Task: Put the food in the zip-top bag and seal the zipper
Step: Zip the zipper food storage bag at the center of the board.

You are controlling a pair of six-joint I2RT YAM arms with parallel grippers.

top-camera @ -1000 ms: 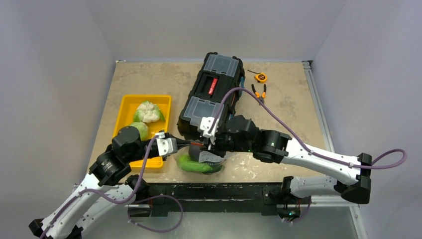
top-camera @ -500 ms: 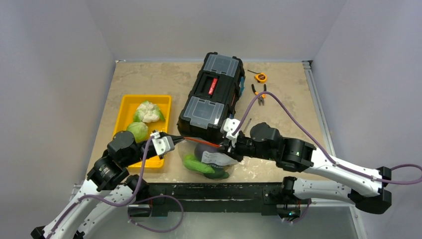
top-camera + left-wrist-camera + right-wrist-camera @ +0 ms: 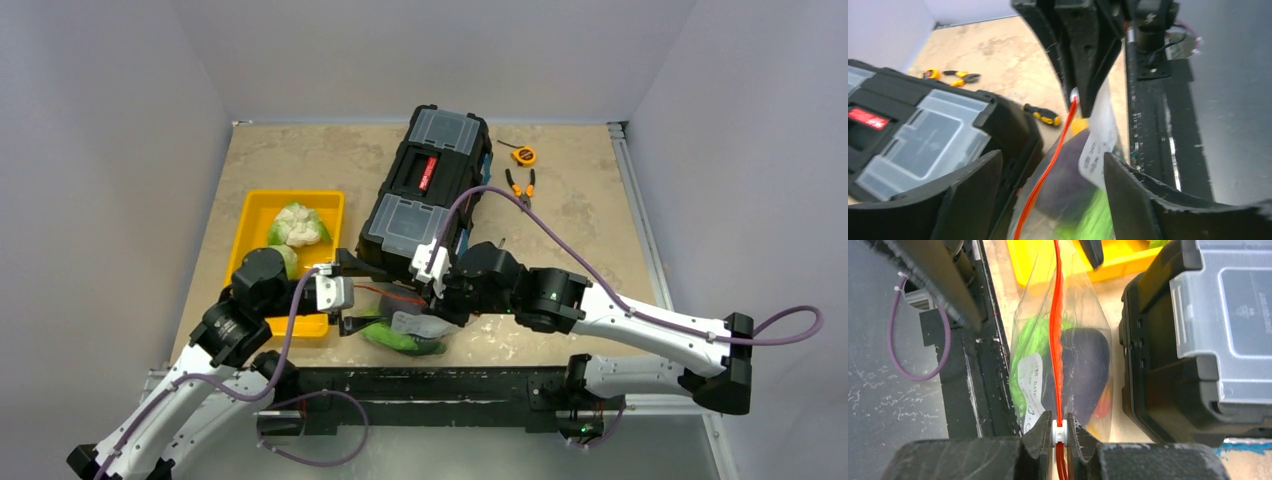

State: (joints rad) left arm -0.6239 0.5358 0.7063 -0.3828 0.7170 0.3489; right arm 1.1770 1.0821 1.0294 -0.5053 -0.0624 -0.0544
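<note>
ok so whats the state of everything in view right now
zip-top bag, holds eggplant and green food
zipper, looks closed along the visible stretch
right gripper, shut on the zipper
left gripper, open, astride the bag
toolbox, lids shut
yellow tray, holds cauliflower and cabbage

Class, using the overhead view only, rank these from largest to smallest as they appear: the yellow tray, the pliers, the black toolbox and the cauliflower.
1. black toolbox
2. yellow tray, though its near end is hidden
3. cauliflower
4. pliers

The toolbox stands taller, so nearer the camera, but its lead looks clear.
</note>
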